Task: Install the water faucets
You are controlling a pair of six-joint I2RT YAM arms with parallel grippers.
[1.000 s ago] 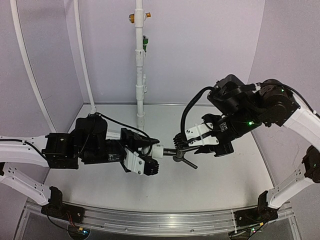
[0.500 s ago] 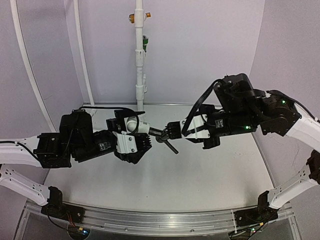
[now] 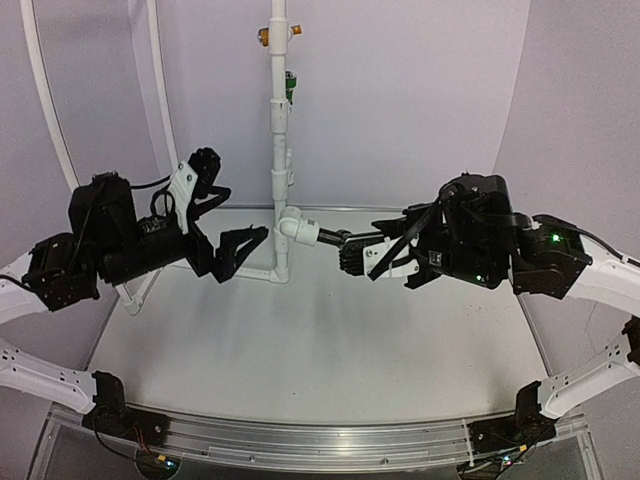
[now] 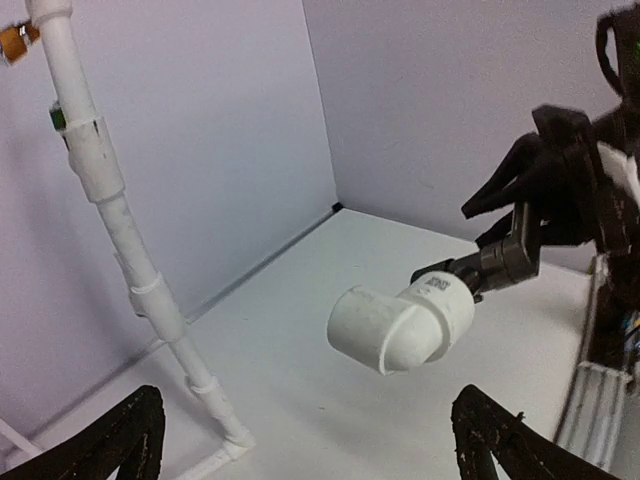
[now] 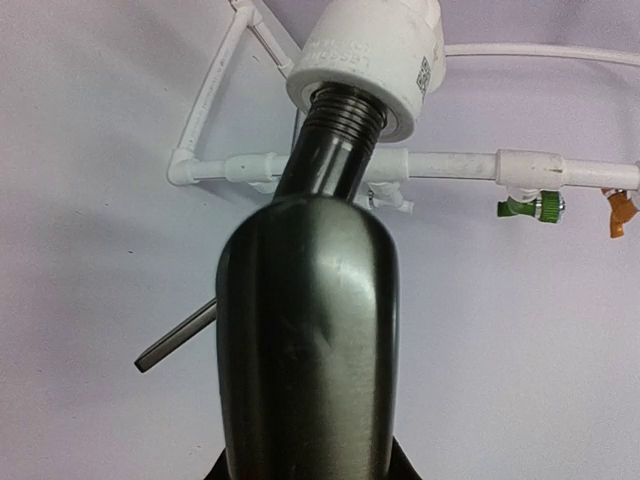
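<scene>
Right wrist view: your right fingers (image 3: 354,262) pinch the dark metal faucet (image 5: 308,330), its threaded end inside a white plastic elbow (image 5: 365,52) just right of the tall white plastic pipe (image 3: 280,150). Left of that pipe, your left fingers (image 3: 240,246) are spread wide and hold nothing.

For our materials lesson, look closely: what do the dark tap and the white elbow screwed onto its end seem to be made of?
The tap: apparently metal, dark with a brushed satin finish. It shows soft streaky highlights and cut threads at its neck.
The white elbow: probably plastic, matte. It has a thick moulded wall, a printed label and no glare.
</scene>
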